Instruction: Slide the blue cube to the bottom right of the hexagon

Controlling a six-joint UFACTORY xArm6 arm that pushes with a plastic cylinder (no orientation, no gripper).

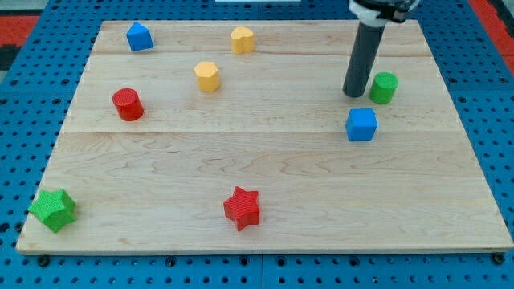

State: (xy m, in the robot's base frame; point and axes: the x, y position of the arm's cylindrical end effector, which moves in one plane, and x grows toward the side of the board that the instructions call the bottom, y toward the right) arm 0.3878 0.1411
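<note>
Wooden board point(265, 168) on blue pegboard point(24, 112), blocks scattered, rod poised behind its target.

Left to right: green star point(53, 210), red cylinder point(128, 104), blue house-shaped block point(140, 37), yellow hexagon point(207, 76), second yellow block point(242, 39), red star point(242, 208); my tip point(353, 95), a bare rod with nothing to grip, stands just behind the blue cube point(361, 124), apparently for pushing; green cylinder point(384, 87).

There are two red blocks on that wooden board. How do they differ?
The red cylinder block is round with a flat circular top, while the red star block has pointed arms. The cylinder sits at the view's left, mid-board; the star lies near the bottom edge, about centre. Both are red, standing alone, far from the tool's tip.
</note>
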